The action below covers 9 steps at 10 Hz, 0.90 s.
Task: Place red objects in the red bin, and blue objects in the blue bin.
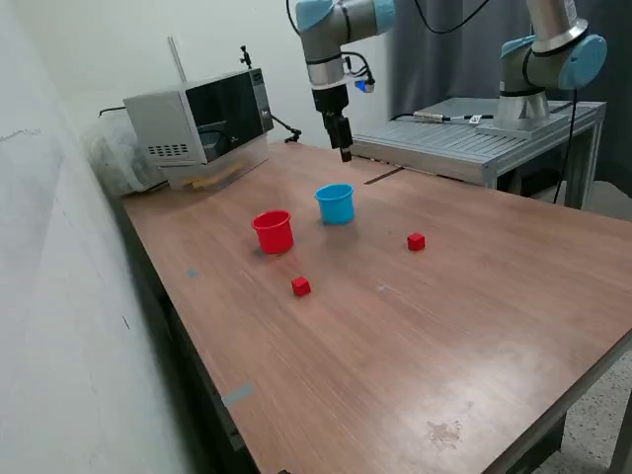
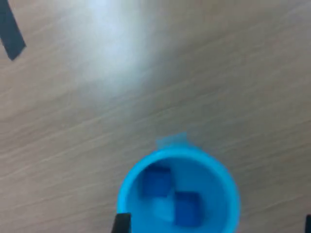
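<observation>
A: Gripper (image 1: 345, 152) hangs above the blue bin (image 1: 336, 203); the fingers are parted.

B: Two blue cubes (image 2: 158, 180) sit inside. Red cubes (image 1: 301, 286) (image 1: 416, 242) lie at 5 and 3 o'clock of the red bin (image 1: 274, 231).

A: Risk: descending arm clips a cup, tipping it.

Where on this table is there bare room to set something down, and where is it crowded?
Bare wood fills the table's near half, from the red cubes to the front edge, and its right side in the exterior view. Things cluster around the red cup and blue cup, below the gripper, with the microwave filling the far corner.
</observation>
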Available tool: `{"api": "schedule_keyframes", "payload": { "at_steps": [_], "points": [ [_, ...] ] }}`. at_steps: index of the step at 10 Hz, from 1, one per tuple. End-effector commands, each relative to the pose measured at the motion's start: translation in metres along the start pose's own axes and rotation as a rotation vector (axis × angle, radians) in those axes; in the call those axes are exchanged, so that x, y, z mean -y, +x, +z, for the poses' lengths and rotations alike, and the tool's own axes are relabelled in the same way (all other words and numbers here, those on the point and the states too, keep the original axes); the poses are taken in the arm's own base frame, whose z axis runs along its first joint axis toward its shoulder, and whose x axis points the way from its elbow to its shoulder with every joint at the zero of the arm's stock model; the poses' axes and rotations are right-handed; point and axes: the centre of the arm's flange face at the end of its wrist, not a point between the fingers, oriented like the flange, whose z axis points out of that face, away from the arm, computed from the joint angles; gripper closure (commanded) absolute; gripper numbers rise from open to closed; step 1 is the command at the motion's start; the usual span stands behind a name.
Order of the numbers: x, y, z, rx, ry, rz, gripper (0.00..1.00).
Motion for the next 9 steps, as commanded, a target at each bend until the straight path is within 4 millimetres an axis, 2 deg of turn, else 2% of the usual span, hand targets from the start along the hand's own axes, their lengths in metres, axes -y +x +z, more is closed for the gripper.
{"api": "schedule_keyframes", "payload": {
  "at_steps": [1, 4, 5, 7, 8, 9],
  "points": [
    [0.077, 0.042, -0.052, -0.006, -0.037, -0.21, 0.0],
    [0.145, 0.092, -0.06, 0.007, -0.015, -0.38, 0.0],
    [0.156, 0.099, -0.062, 0.005, -0.023, -0.398, 0.0],
    [0.167, 0.135, -0.069, -0.034, -0.12, -0.45, 0.0],
    [0.156, 0.146, -0.053, -0.065, -0.137, -0.439, 0.0],
    [0.142, 0.157, -0.024, -0.088, -0.127, -0.372, 0.0]
  ]
}}
